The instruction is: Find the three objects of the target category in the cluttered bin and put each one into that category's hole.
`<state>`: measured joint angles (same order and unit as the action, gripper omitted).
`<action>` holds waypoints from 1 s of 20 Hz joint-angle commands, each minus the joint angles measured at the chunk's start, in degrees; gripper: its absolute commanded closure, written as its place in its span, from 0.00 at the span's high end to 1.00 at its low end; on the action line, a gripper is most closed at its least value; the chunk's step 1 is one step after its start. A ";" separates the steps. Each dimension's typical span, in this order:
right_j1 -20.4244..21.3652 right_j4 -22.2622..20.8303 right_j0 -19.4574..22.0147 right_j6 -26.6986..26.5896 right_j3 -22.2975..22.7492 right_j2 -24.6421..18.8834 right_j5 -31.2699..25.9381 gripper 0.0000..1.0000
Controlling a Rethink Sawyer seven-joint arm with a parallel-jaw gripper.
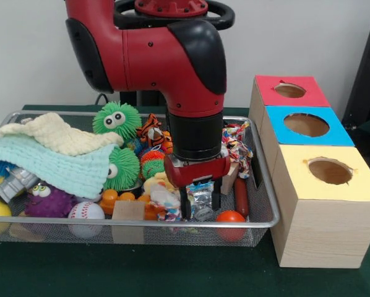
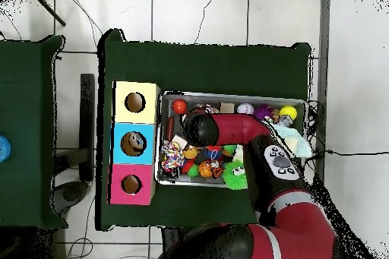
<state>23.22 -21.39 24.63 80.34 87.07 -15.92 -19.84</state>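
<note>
- While it hangs in the bin [image 1: 268, 210], the pincer [image 1: 199, 199] is spread over a shiny wrapper [image 1: 202, 197].
- Orange ball [image 1: 229, 217] lies just beside the pincer.

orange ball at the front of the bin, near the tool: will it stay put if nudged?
Probably not. The orange ball looks round and smooth, so it should roll at a light touch. The bin's wire rim would likely stop it. The open tool hangs just beside it; a graze could send it away.
</note>
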 commanded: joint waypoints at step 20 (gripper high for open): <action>1.23 -5.25 -0.13 -1.19 0.22 -2.00 -2.42 1.00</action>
<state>23.58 -22.08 24.61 80.34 87.21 -17.64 -20.17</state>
